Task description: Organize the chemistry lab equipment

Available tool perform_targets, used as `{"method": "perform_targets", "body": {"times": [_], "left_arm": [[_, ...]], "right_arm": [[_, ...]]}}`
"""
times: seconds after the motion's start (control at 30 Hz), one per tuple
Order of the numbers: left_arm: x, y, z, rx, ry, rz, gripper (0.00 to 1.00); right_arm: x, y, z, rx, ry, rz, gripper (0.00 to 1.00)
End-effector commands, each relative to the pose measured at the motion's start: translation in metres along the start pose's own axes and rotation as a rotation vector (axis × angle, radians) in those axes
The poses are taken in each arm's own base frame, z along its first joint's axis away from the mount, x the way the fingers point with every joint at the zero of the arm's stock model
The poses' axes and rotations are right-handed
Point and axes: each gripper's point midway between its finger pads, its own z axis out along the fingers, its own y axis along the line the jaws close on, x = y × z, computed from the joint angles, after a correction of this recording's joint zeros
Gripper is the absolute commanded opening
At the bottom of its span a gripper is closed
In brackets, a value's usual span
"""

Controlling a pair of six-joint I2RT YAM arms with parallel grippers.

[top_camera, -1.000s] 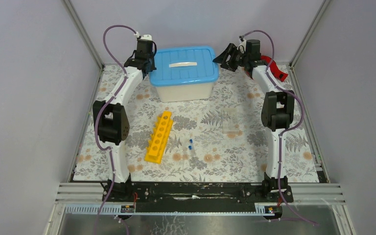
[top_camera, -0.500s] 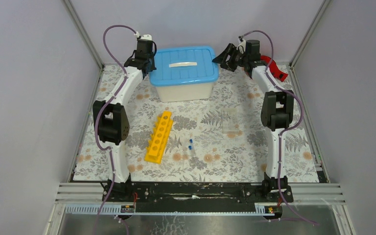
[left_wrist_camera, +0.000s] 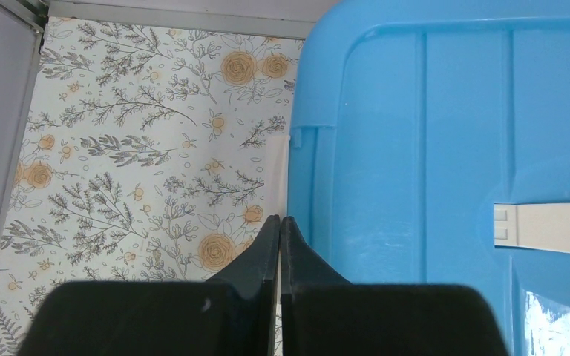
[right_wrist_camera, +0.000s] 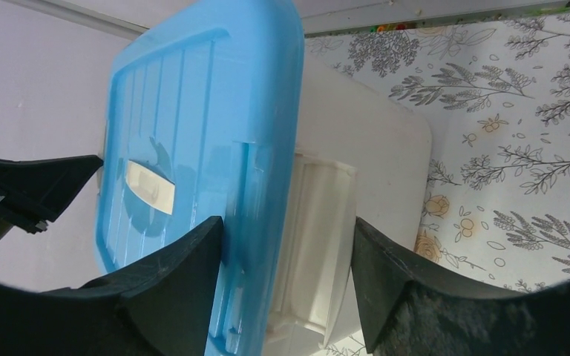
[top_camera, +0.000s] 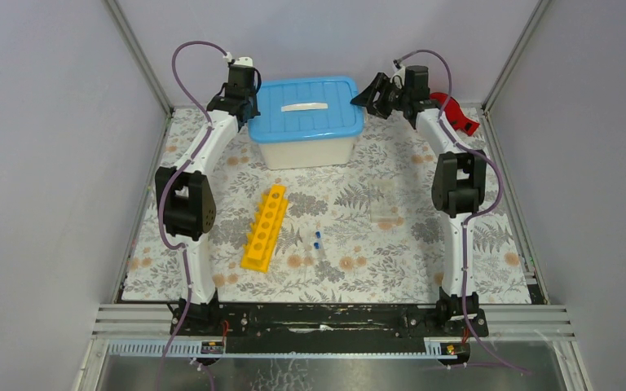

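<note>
Yellow rack (top_camera: 265, 226) lies mid-table; left gripper (left_wrist_camera: 280, 222), clenched empty, sits beside the tub lid (top_camera: 306, 106) while right gripper (right_wrist_camera: 288, 222), spread wide, straddles its rim, seemingly to open it.

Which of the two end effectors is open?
The right end effector, jaws spread wide near the blue plastic lid; the left end effector is pressed shut.

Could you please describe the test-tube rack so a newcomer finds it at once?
Find the blue-lidded white tub at the far edge. On its near side, slightly left, lies the rack, slanted. It alone is bright yellow, with a row of holes.
</note>
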Motion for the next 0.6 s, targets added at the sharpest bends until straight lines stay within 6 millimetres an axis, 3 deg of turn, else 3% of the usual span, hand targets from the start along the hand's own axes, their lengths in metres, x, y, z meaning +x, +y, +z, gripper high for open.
{"method": "perform_targets", "body": {"times": [0.0, 0.27, 0.57], "left_arm": [[0.057, -0.003, 0.02, 0.001, 0.168, 0.048, 0.0], [0.06, -0.003, 0.02, 0.002, 0.177, 0.043, 0.0], [0.066, -0.003, 0.02, 0.003, 0.189, 0.037, 0.0]], "right_arm": [[0.017, 0.016, 0.008, 0.043, 0.042, -0.071, 0.61], [0.007, 0.035, -0.004, 0.074, 0.009, -0.12, 0.51], [0.004, 0.057, -0.01, 0.123, -0.002, -0.187, 0.5]]}}
